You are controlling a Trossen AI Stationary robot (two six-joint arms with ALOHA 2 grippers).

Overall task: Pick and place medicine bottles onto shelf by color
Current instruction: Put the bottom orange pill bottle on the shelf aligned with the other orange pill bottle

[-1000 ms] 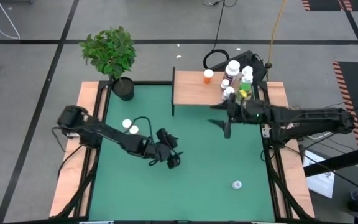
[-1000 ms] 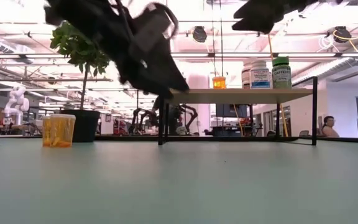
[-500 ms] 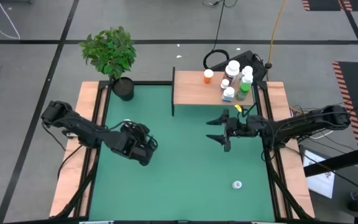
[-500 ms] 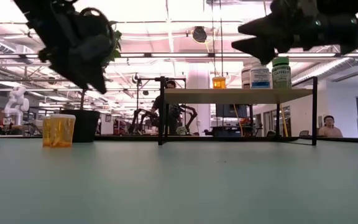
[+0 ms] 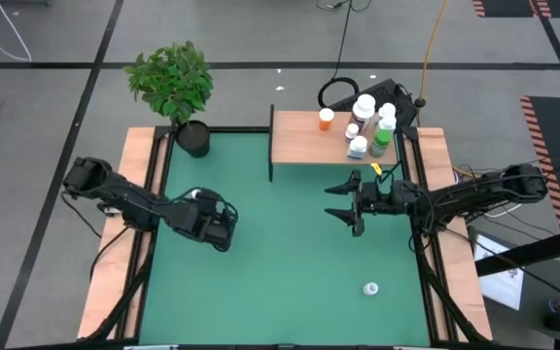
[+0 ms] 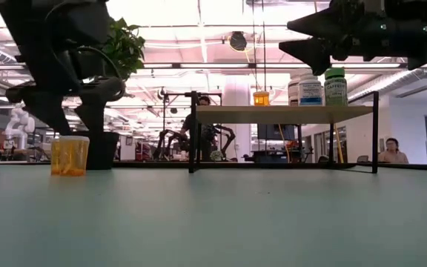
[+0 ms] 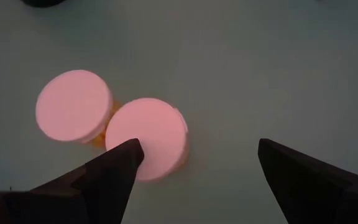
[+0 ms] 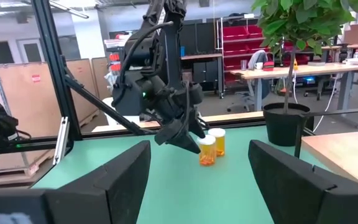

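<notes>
The left gripper (image 5: pixel 214 226) hangs with jaws spread above two amber bottles (image 7: pixel 148 138) standing touching on the worktop (image 5: pixel 290 282), near its plant-side edge, in front of the potted plant (image 5: pixel 175 86). Since the earlier frame it has drawn back from mid-worktop to them. The right gripper (image 5: pixel 351 206), jaws spread and empty, has retreated from the shelf (image 5: pixel 299 146), where six bottles stand; open green lies between. One white bottle (image 5: pixel 370 288) stands well apart from the shelf.

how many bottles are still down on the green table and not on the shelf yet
3. Two amber bottles stand side by side at the table's left, under the open left gripper. One white-capped bottle stands alone near the front right. None seems hidden.
</notes>
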